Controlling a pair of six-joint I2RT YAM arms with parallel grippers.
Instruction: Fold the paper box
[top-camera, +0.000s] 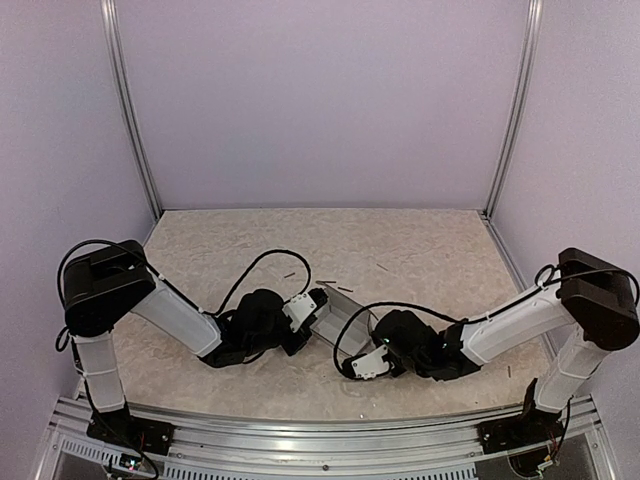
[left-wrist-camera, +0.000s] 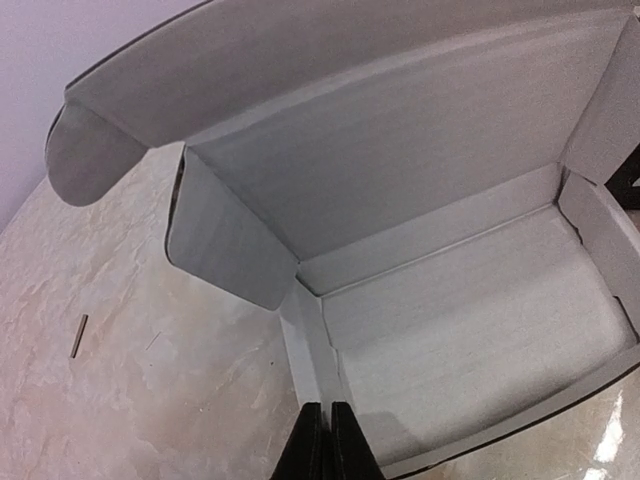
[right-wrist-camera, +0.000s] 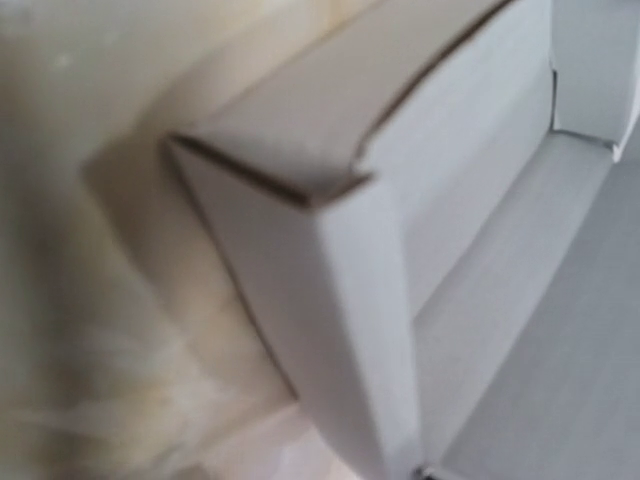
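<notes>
Left pincer narrow, clamped on near wall of open paper box. Right pincer alongside box; cannot tell its opening.

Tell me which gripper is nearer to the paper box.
Left. The left gripper pinches a side wall of the paper box. The right gripper sits close beside one of its corners, but its fingers are hidden, so contact cannot be told.

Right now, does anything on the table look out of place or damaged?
Nothing looks damaged. The paper box stands half-folded with its lid open. Only a few tiny dark scraps lie loose on the table around it.
</notes>
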